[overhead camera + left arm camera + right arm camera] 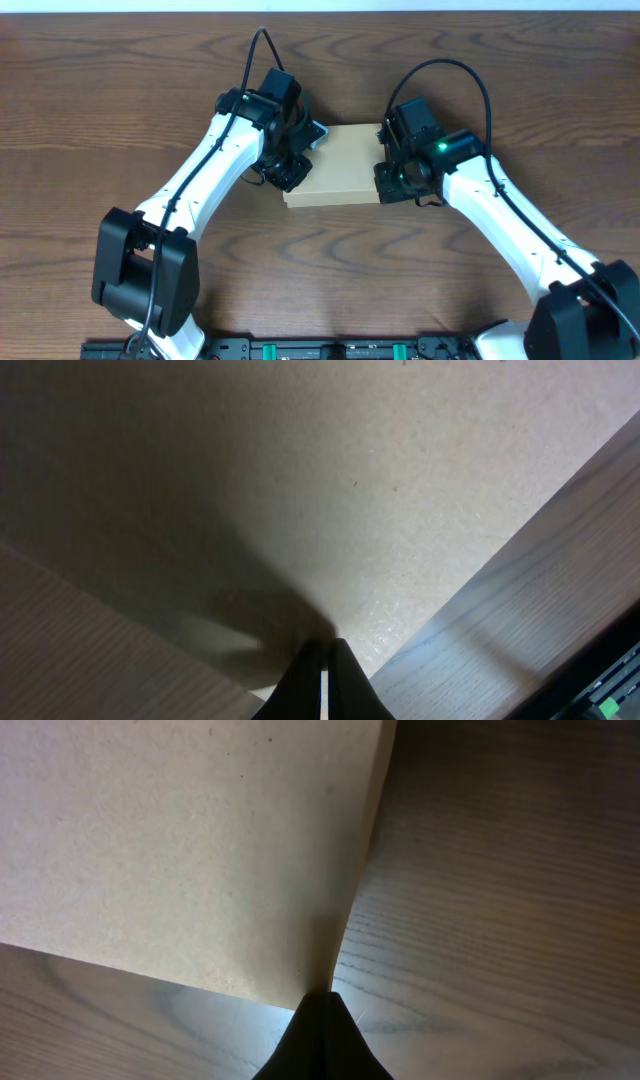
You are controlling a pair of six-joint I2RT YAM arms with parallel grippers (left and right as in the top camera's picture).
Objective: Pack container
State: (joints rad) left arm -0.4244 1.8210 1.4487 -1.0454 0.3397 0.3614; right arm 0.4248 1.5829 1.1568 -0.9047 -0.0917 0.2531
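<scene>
At left, black two-finger left gripper [322,660] clenched, tips pressed to the left side of the small rectangular tan cardboard box [335,165], lid flat, lying mid-way across the dark brown wooden table [100,100]. At right, black right gripper [322,1010] likewise clenched, touching the box's right edge.

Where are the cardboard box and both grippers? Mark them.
cardboard box [338,165]: overhead view, middle of its top face.
left gripper [322,658]: left wrist view, between its fingertips.
right gripper [322,1008]: right wrist view, between its fingertips.
</scene>
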